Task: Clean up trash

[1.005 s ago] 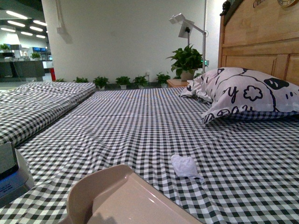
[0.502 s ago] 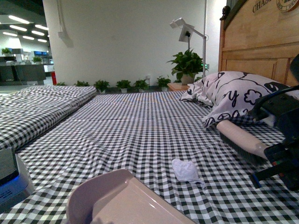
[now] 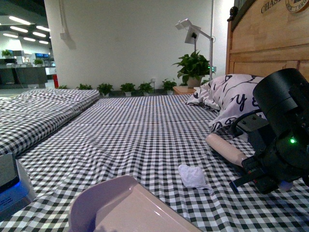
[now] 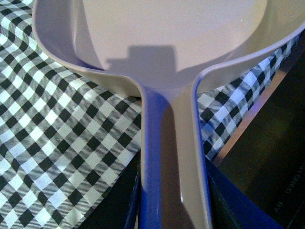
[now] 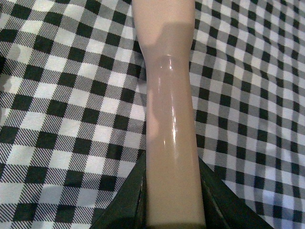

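Note:
The trash (image 3: 194, 176) is a small crumpled white wad lying on the checked bed sheet (image 3: 145, 130), in the front view at centre. The pinkish dustpan (image 3: 120, 208) sits low at the front left of it; my left gripper (image 4: 174, 210) is shut on its handle, with the pan (image 4: 171, 33) facing away over the sheet. My right gripper (image 3: 253, 169) is shut on the brush (image 3: 226, 150), whose pinkish handle (image 5: 169, 119) points toward the trash from the right, just above the sheet. The brush's bristles do not show clearly.
A large white pillow with black cartoon drawings (image 3: 231, 104) lies at the back right against a wooden headboard (image 3: 270, 43). A second checked bed (image 3: 34, 111) lies to the left. A grey and blue device (image 3: 9, 183) sits at the left edge. Potted plants (image 3: 193, 65) line the wall.
My right arm has come into view from the right with the brush and moved left and down, closer to the trash. The dustpan and trash have stayed put.

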Controlling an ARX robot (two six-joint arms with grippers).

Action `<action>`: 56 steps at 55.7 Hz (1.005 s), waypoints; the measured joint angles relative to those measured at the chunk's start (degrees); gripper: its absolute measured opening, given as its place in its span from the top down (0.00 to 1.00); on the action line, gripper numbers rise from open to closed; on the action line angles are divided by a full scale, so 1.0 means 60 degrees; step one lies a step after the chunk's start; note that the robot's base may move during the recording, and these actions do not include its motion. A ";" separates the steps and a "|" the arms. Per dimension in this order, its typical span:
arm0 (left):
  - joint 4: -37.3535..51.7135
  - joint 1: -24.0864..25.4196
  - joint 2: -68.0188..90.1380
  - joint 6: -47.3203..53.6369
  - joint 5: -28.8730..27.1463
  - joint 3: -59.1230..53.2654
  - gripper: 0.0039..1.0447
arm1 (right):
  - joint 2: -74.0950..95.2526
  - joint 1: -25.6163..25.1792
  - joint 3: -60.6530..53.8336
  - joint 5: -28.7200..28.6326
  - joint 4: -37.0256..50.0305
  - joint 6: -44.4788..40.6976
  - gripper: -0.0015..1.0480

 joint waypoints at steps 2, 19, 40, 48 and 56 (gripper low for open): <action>0.0000 0.0000 0.0000 0.0000 0.0000 0.0000 0.73 | 0.0069 0.0015 0.0047 -0.0051 -0.0069 0.0025 0.80; 0.0000 -0.0004 0.0000 0.0000 -0.0004 0.0004 0.73 | -0.0444 0.0306 -0.0546 -0.3049 -0.1239 0.0550 0.80; 0.0000 0.0000 0.0000 0.0000 0.0000 0.0004 0.73 | -0.2601 0.0171 -0.1701 -0.8011 -0.2590 0.0641 0.80; 0.0000 0.0000 0.0000 0.0000 0.0000 0.0004 0.73 | -0.2841 -0.0364 -0.1679 -0.7573 -0.2390 0.0699 0.80; 0.0000 0.0000 0.0000 0.0000 -0.0004 0.0004 0.73 | -0.2834 -0.0787 -0.1676 -0.6892 -0.1803 0.0794 0.80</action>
